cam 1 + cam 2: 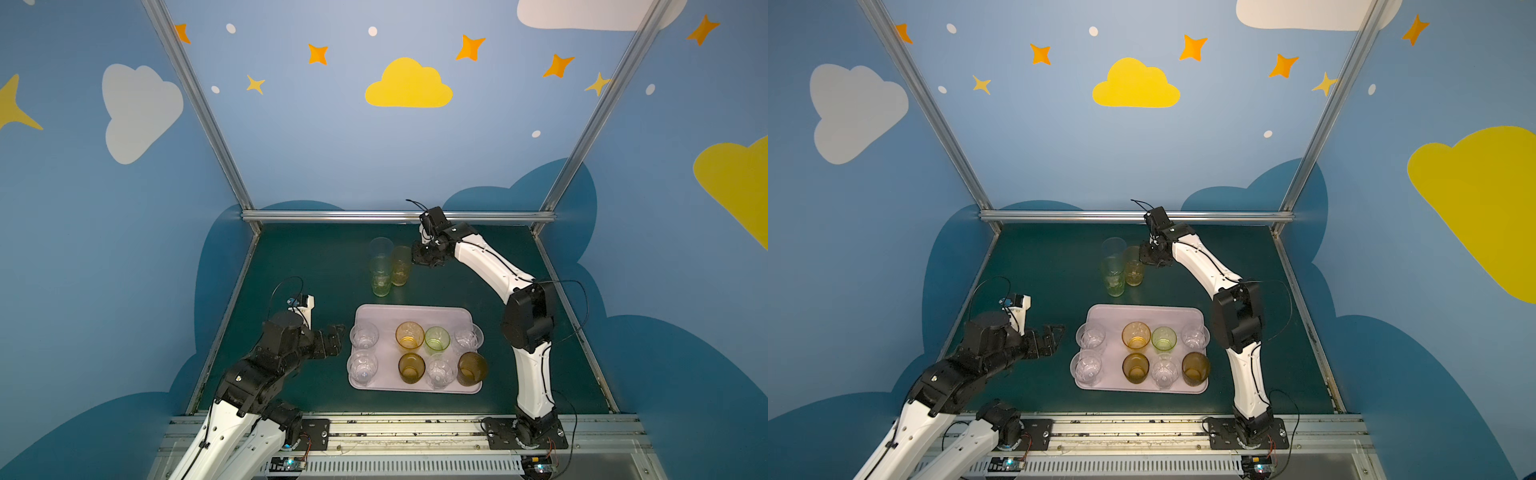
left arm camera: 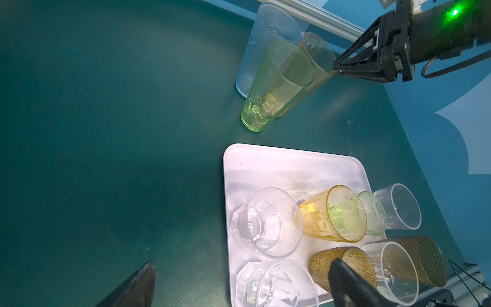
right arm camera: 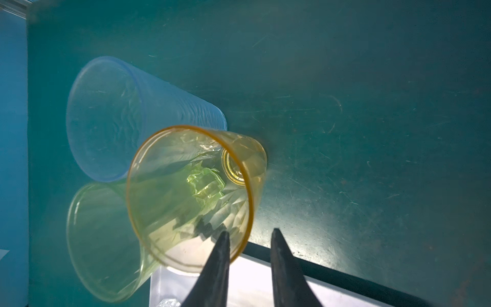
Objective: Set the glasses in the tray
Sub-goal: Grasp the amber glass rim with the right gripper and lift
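eight short glasses [image 2: 268, 220] stand on the pink tray [image 2: 279, 164]. apart from it, on the green table [image 2: 106, 133], three tall glasses [image 2: 276, 87] stand close together; the right gripper [image 2: 336, 67] touches the rim of the tall amber glass [image 2: 317, 53].

Tray [image 1: 411, 312]: quantity one.
Glasses in the tray: eight, comprising four clear faceted glasses [image 1: 364, 335] [image 1: 363, 366] [image 1: 468, 337] [image 1: 440, 371], two brown glasses [image 1: 412, 367] [image 1: 472, 368], one short amber glass [image 1: 409, 334] and one short green glass [image 1: 437, 338].
Glasses on the counter [image 1: 311, 270]: three, comprising one tall pale blue glass [image 1: 381, 248], one tall green glass [image 1: 381, 276] and one tall amber glass [image 1: 401, 266].
Total glasses: eleven.
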You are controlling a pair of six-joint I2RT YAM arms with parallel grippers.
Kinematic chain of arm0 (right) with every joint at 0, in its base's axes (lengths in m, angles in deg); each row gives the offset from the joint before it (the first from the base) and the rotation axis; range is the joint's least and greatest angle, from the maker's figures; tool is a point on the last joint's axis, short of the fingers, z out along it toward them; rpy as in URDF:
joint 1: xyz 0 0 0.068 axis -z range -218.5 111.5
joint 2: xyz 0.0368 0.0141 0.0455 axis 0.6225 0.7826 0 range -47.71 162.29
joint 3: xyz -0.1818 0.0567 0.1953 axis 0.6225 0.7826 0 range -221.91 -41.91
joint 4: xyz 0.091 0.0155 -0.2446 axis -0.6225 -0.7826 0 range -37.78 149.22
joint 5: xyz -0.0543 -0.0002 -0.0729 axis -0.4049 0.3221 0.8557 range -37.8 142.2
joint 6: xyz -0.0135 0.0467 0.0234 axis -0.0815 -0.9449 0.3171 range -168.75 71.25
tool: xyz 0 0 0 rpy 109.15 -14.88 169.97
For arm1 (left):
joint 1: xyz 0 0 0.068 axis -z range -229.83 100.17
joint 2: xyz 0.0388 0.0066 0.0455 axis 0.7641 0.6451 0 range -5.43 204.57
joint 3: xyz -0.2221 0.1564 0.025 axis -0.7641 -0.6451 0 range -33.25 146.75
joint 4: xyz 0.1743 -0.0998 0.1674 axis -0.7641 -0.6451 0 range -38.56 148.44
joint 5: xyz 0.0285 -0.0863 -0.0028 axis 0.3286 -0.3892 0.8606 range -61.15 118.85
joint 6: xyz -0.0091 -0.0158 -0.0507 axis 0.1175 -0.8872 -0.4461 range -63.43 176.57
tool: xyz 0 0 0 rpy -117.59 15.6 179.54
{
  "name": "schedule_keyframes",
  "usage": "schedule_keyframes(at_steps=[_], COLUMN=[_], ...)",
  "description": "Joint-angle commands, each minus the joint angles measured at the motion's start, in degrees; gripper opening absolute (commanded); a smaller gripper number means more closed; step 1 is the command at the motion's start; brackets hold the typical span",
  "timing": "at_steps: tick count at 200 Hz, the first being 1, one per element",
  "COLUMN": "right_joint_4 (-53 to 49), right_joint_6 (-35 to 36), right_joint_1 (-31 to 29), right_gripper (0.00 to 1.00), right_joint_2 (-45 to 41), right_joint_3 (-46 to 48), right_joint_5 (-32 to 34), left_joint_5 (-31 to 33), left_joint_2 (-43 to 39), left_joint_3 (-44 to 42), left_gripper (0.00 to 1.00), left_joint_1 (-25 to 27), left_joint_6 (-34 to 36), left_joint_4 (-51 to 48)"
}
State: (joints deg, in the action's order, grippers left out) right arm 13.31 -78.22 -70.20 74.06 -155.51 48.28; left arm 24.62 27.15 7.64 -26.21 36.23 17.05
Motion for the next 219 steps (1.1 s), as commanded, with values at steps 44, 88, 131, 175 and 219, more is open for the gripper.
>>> schedule_keyframes(at_steps=[44, 88, 131, 175, 219], right_joint_4=[-2.30, -3.13, -3.57, -4.60, -4.82], right_joint_6=[1.17, 1.23, 0.82, 0.82, 0.82], right_joint_1=[0.07, 0.41, 0.50, 0.65, 0.84], right_gripper=[0.20, 0.10, 0.02, 0.00, 0.00], right_joint_2=[1.64, 1.53, 1.38, 0.39, -2.25], right_joint_3=[-2.59, -2.59, -2.57, -2.24, -0.39], right_joint_5=[1.97, 2.78, 2.93, 5.23, 7.13], left_joint_5=[0.63, 0.71, 0.83, 0.80, 0.80], left_joint_2=[0.19, 0.29, 0.38, 0.47, 0.34], left_joint_3=[-0.04, -0.01, -0.01, -0.01, 0.07], left_gripper=[1.00, 1.00, 1.00, 1.00, 1.00], left_joint_1=[-0.26, -0.37, -0.32, -0.39, -0.37], left_joint_6=[-0.06, -0.04, -0.11, -0.10, -0.23], left_joint_4=[0.01, -0.10, -0.10, -0.10, -0.19])
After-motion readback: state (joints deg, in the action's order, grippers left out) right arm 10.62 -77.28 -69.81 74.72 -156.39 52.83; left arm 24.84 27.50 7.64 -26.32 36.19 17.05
